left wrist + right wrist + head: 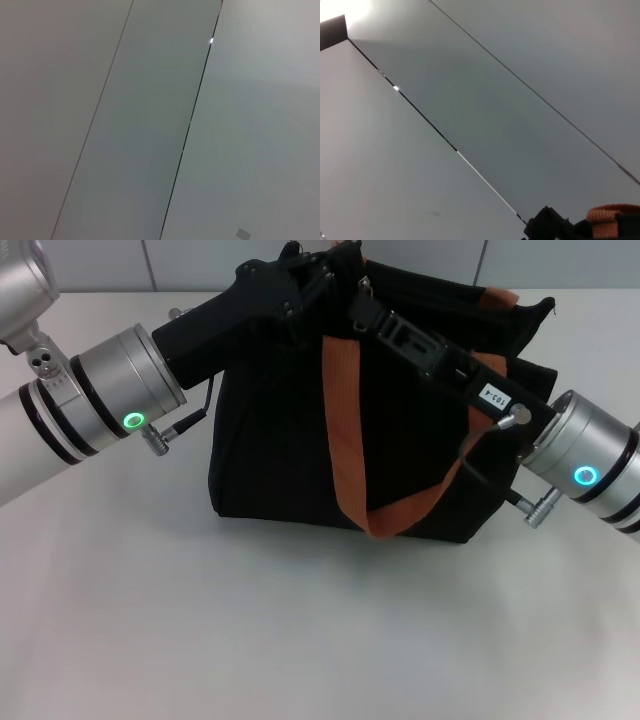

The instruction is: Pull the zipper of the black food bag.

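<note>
Both arms were already up at the top of the black food bag (300, 460) on the white counter (250, 640), so the reach looked done, but whether any actual zip pulling had happened I couldn't say. The left tool (325, 265) sat over the bag's top edge and the right tool (375, 310) just beside it, with a small silvery bit that might've been the zipper (366, 283) right between them, too tiny to be sure. Couldn't tell if either tool was open or clamped; an orange-brown strap (345, 430) hung below them.
</note>
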